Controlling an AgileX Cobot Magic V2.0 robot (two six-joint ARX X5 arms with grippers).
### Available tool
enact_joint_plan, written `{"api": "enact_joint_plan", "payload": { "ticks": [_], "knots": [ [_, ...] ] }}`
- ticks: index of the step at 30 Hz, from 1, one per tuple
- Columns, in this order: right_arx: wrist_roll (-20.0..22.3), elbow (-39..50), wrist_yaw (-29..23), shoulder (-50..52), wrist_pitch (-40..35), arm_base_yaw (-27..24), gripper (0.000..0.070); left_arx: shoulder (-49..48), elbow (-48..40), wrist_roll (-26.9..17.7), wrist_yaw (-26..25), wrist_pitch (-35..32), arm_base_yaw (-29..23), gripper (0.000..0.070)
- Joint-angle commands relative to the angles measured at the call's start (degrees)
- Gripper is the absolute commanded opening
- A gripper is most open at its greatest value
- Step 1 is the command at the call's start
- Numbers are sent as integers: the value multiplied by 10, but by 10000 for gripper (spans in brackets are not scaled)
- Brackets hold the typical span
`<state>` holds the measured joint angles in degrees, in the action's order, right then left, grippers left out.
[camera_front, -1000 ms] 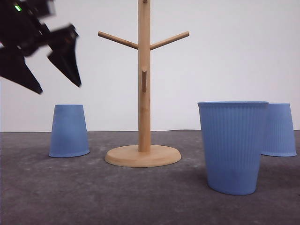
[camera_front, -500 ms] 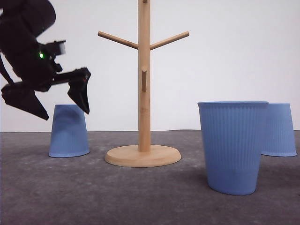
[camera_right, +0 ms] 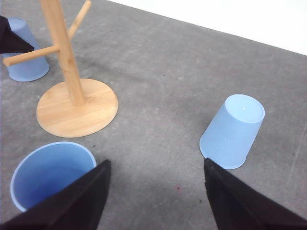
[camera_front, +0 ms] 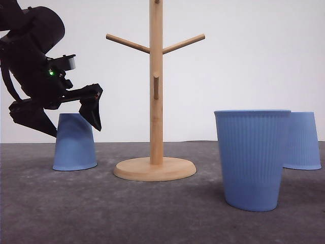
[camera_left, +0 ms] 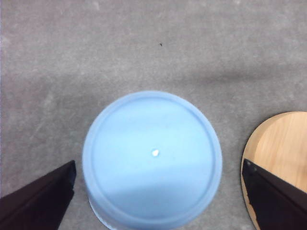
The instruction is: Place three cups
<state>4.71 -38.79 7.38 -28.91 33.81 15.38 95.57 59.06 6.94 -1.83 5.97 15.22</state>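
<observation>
A plain white wall (camera_front: 254, 61) backs the grey tabletop (camera_front: 152, 213).

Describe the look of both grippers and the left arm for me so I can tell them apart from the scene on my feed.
The left gripper is matte black with two flat, wedge-shaped fingers tapering to points, on a bulky rounded black arm with a small green light and a black block on its wrist. The right gripper has the same black, triangular fingers. No markings show on either, but a thin black cable loops down beside the left arm.

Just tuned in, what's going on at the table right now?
The left hand is open, its fingers straddling the top of the upside-down cup on the left, which sits on its rim beside the wooden stand. Nothing is gripped yet. A second cup stands upright near the front and a third sits inverted behind it. The right hand is open above the table, holding nothing.
</observation>
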Motion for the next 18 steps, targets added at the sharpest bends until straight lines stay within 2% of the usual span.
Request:
{"api": "enact_joint_plan", "payload": {
  "ticks": [1, 5, 9, 18],
  "knots": [
    [2, -9, 1, -1, -7, 2, 392, 17, 13, 0, -3, -4, 1, 556],
    [2, -9, 1, -1, -7, 2, 392, 19, 13, 0, -3, 0, 1, 445],
    [2, -9, 1, -1, -7, 2, 392, 19, 13, 0, -3, 2, 1, 382],
    [2, -9, 1, -1, -7, 2, 392, 13, 13, 2, -3, 18, 1, 383]
  ]
}}
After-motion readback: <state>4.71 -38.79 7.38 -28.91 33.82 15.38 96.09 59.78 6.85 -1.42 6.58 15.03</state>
